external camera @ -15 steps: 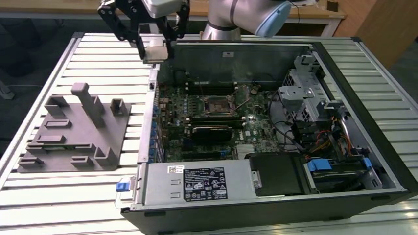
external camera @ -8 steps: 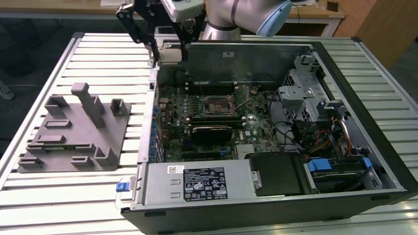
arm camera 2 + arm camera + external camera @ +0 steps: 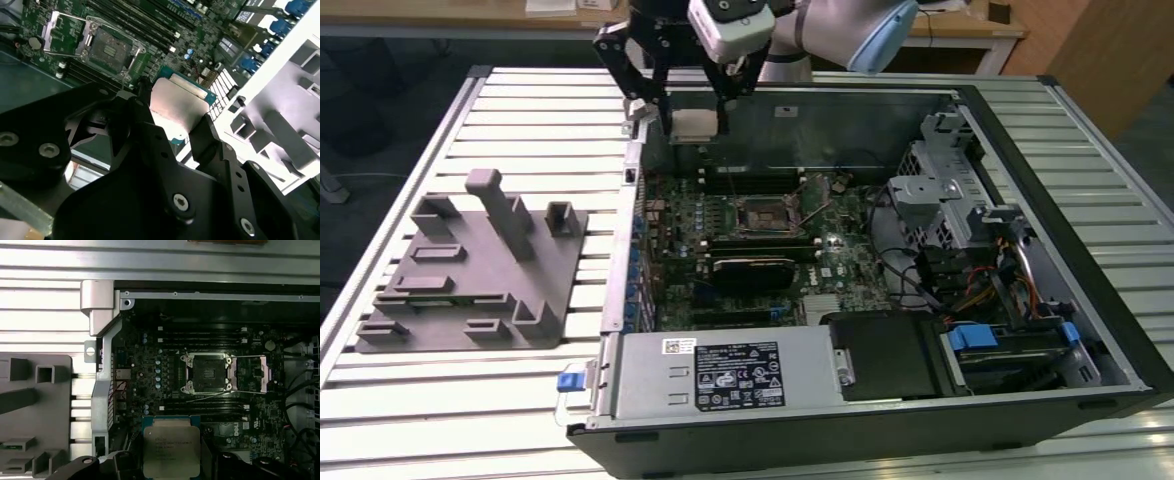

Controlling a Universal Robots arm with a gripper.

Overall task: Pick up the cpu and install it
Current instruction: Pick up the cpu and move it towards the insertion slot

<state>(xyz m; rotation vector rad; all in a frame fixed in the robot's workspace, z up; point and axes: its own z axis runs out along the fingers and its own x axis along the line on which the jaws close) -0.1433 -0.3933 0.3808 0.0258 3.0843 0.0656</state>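
1. Plainly, by count: one cpu (image 3: 692,125), one end effector (image 3: 171,465) with two black fingers (image 3: 205,137), one open computer case (image 3: 854,125), one socket (image 3: 765,215) on its green board (image 3: 847,260), and one grey plastic block (image 3: 467,270). The case and the block rest on one slatted worktop (image 3: 454,420).
2. The end effector is clamped on the cpu, with one finger on each of two opposite edges. The chip hangs in the air inside the case opening and is not seated.
3. In the exterior view the cpu sits toward 11 o'clock from the socket, close to the case's far wall. The grey plastic block lies outside the case, at about 9 o'clock from the socket.
4. The cpu is held roughly level, with its metal top facing up toward the first wrist view's camera. Its outline is nearly square, so I cannot tell a long axis. Its edges run parallel to the socket's edges in the first wrist view.
5. The cpu has a silver-grey metal lid with rounded corners and faint print on top. A thin teal-green rim shows around the lid in both wrist views.
6. The socket is bare and dark inside. Its load plate (image 3: 252,372) is folded out to one side.
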